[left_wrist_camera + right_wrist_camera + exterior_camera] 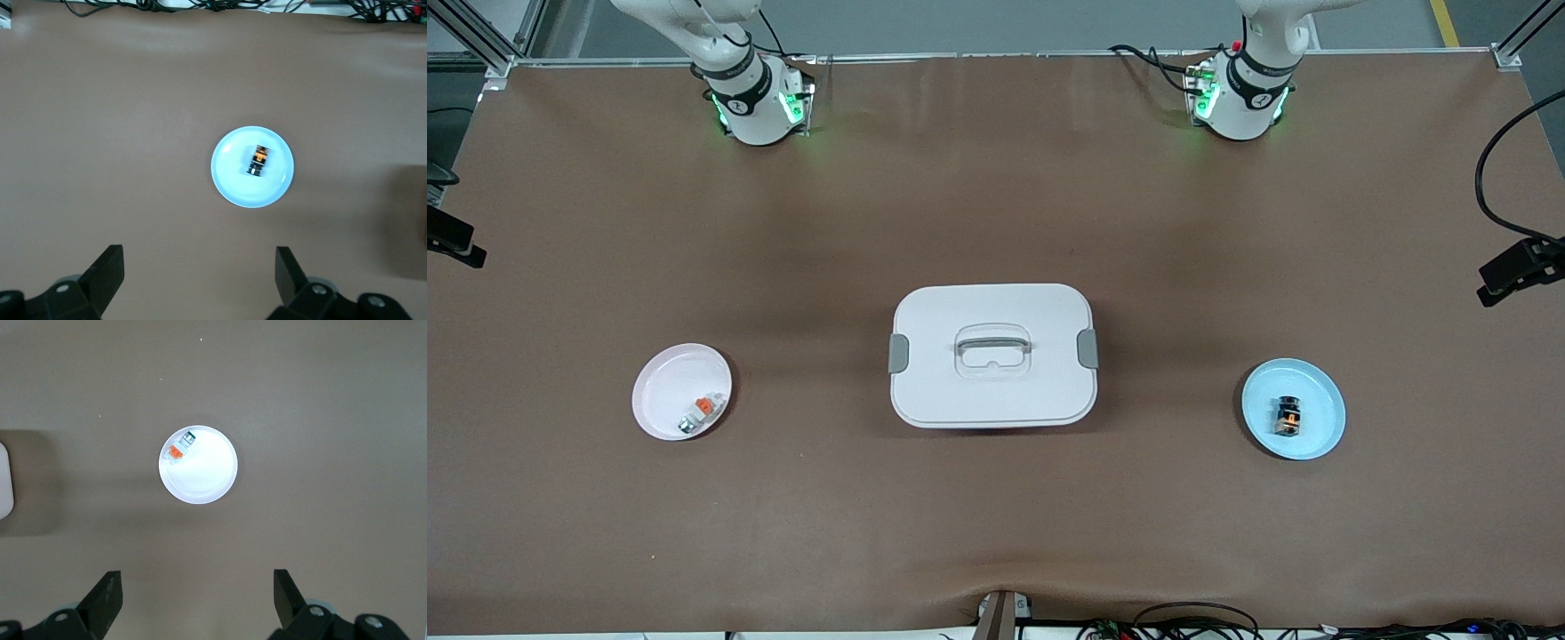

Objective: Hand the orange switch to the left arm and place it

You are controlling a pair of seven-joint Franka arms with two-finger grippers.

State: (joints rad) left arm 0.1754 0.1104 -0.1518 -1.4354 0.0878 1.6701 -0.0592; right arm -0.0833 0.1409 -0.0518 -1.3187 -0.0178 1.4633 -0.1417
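Note:
The orange switch (1288, 416), black-bodied with an orange-brown part, lies on a light blue plate (1325, 398) toward the left arm's end of the table. The left wrist view shows it (257, 161) on that plate (230, 177). My left gripper (199, 252) is open and empty, high over the bare table beside the plate. My right gripper (195, 576) is open and empty, high over the table near a white plate (207, 483). The white lidded box (992, 356) stands mid-table between the two plates. My left gripper shows in the front view.
The white plate (665, 384) toward the right arm's end holds a white-grey switch with an orange top (703, 411), also in the right wrist view (179, 450). The box's edge (4, 480) shows there. Cables lie along the table edge nearest the front camera (1192, 622).

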